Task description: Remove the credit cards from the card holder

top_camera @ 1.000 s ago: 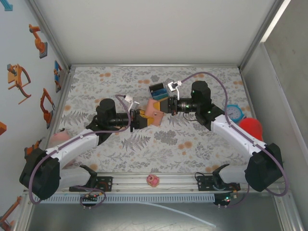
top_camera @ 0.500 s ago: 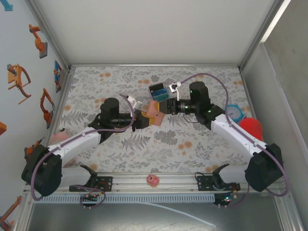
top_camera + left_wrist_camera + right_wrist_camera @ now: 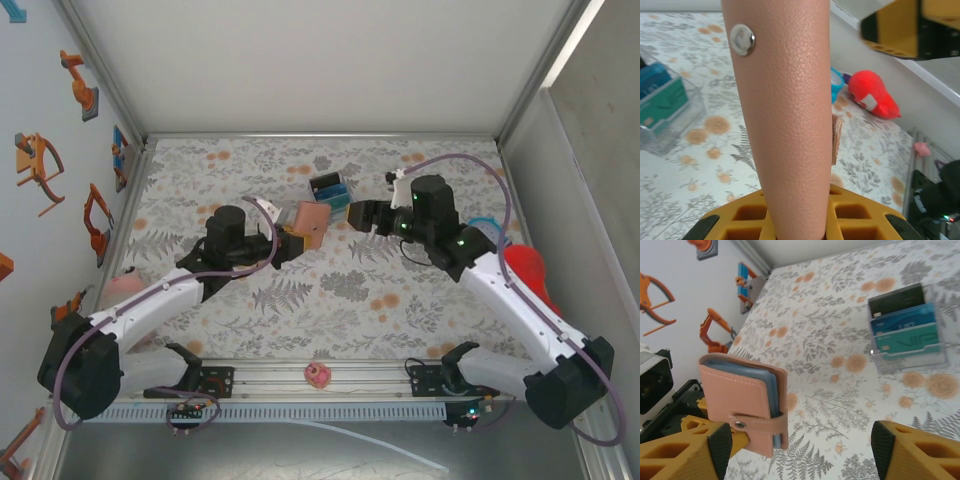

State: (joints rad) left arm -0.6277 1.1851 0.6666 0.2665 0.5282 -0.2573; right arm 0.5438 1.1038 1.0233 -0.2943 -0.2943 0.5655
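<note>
The card holder [image 3: 309, 222] is folded shut, its snap strap fastened over the blue-grey pockets. It is raised off the flowered surface [image 3: 330, 300], its lower end pinched in the left hand [image 3: 287, 241]. To the right of the card holder, the right hand [image 3: 358, 214] is apart from it, fingers spread wide with nothing between them. Just beyond the card holder sits a small box [image 3: 330, 189] with blue and teal contents, and well to its right lies a red toy [image 3: 522, 263]

Arms [image 3: 150, 298] white, black joints [image 3: 228, 232]; purple cables [image 3: 452, 157]; yellow jaws, black-tipped; green lights [image 3: 461, 240]
</note>
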